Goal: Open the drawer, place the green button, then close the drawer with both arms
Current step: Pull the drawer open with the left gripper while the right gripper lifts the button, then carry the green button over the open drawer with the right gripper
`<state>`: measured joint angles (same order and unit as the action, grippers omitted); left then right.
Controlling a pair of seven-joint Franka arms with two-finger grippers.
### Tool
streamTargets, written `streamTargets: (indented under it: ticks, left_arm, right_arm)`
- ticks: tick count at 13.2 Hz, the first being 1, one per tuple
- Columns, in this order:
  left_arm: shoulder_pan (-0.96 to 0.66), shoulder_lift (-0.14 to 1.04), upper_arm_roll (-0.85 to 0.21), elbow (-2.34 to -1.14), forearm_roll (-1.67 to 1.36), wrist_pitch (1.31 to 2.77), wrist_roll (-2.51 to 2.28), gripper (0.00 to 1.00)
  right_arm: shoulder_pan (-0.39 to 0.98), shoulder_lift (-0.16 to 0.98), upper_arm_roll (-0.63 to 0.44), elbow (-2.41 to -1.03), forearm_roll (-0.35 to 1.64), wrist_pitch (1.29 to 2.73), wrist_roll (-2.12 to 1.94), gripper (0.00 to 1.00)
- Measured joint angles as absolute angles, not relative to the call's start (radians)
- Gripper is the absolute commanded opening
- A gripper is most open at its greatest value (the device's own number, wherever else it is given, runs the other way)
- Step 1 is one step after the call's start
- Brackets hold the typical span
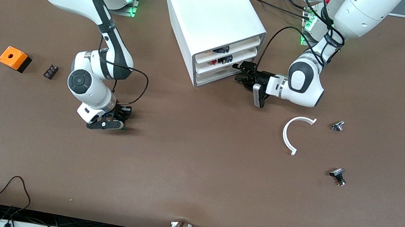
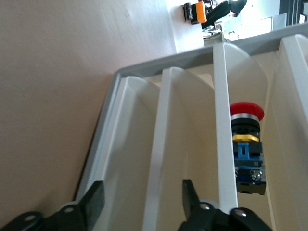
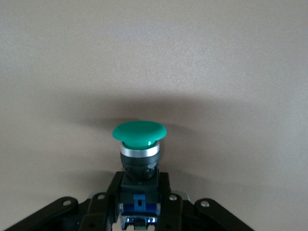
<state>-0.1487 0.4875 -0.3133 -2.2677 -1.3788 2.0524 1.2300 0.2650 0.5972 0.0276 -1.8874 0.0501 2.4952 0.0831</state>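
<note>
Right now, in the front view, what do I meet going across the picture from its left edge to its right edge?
orange box → small black part → right gripper holding the button → cabinet → left gripper at the drawer → white curved strip → two small black-and-silver parts

The left pincer point(image 1: 241, 71) sits at the cabinet's point(image 1: 212, 16) drawer point(image 1: 213, 78) fronts. The right pincer point(image 1: 116, 117), low over the tabletop point(image 1: 193, 175), holds the button point(image 3: 139, 144) between its fingers.

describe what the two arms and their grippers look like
Both arms are glossy white with rounded joint housings, dark grey joint bands and black cables looping alongside. The left gripper and right gripper are black with two thin fingers. Green lights glow at the bases.
</note>
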Motion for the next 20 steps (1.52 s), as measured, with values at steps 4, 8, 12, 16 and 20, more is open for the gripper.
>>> streamTargets:
  ticks: [4,8,12,16,20]
  left_arm:
    - [-0.149,0.508,-0.342,-2.273,-1.418,2.052,1.236,0.0]
    - [-0.15,0.517,-0.346,-2.272,-1.418,2.052,1.278,0.0]
    - [-0.141,0.518,-0.341,-2.259,-1.411,2.054,1.305,0.0]
    - [-0.051,0.53,-0.331,-2.173,-1.261,2.06,1.293,0.0]
    - [0.006,0.576,-0.33,-2.088,-1.195,2.045,1.271,0.0]
  right_arm:
    - [0.265,0.594,0.032,-1.85,0.057,2.463,0.126,0.0]
    - [0.286,0.588,0.05,-1.682,0.063,2.272,0.265,0.0]
    - [0.312,0.592,0.052,-1.535,0.066,2.099,0.433,0.0]
    - [0.394,0.598,0.054,-1.429,0.066,2.043,0.657,0.0]
    - [0.497,0.6,0.056,-1.345,0.066,2.03,0.95,0.0]
